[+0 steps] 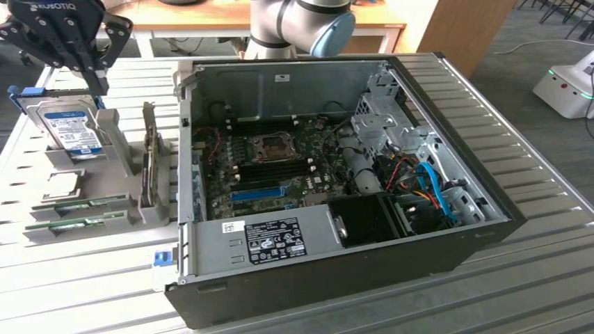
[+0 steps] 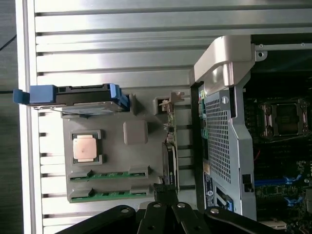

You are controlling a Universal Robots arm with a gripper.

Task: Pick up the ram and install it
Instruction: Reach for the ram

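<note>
Claw (image 1: 96, 83) pressed together, holding nothing, raised above the counter (image 1: 543, 278), two ram sticks (image 1: 82, 206) slotted in a grey tray (image 2: 117, 151) below it, open computer case (image 1: 464, 250) alongside

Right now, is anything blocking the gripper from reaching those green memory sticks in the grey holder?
Nothing covers the ram sticks; they lie open from above. The gripper hangs over the upright hard drive, which doesn't stand between it and them.
</note>
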